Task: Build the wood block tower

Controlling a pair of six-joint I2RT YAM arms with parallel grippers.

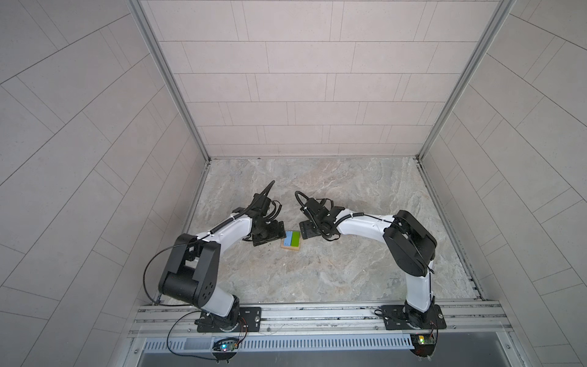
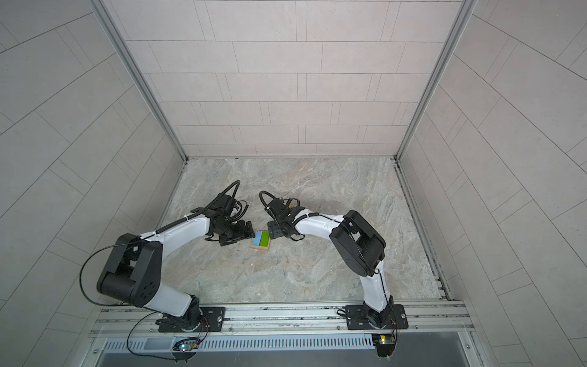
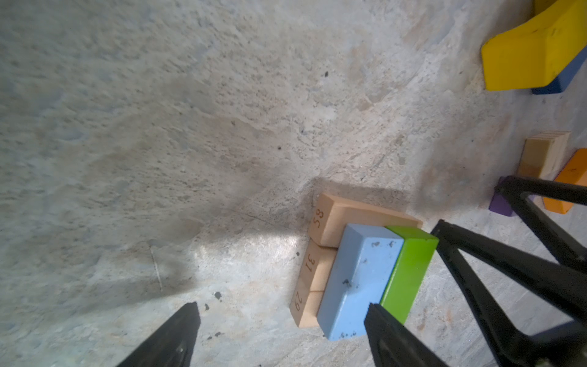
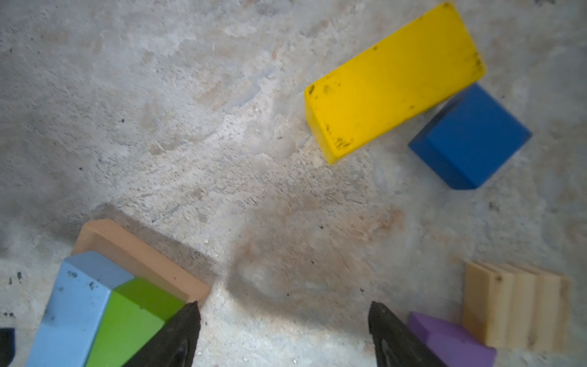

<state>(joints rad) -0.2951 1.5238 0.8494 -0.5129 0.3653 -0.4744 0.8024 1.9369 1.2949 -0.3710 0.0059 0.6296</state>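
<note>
The wood block tower (image 1: 290,240) (image 2: 261,239) stands mid-table between both arms. It is a light-blue bar (image 3: 359,279) and a green bar (image 3: 409,267) lying side by side across three tan bars (image 3: 313,273). My left gripper (image 3: 282,308) (image 1: 268,237) hovers open just left of it, one fingertip (image 3: 381,321) by the light-blue bar's end. My right gripper (image 4: 284,305) (image 1: 309,230) is open just right of it over bare floor. A yellow bar (image 4: 394,79), dark-blue cube (image 4: 470,136), purple cube (image 4: 451,340) and tan block (image 4: 514,308) lie loose beyond it. An orange bar (image 3: 568,184) lies there too.
In both top views the right arm hides the loose blocks. Tiled walls close the marble table (image 1: 317,279) on three sides. A metal rail (image 1: 317,313) with both arm bases runs along the front.
</note>
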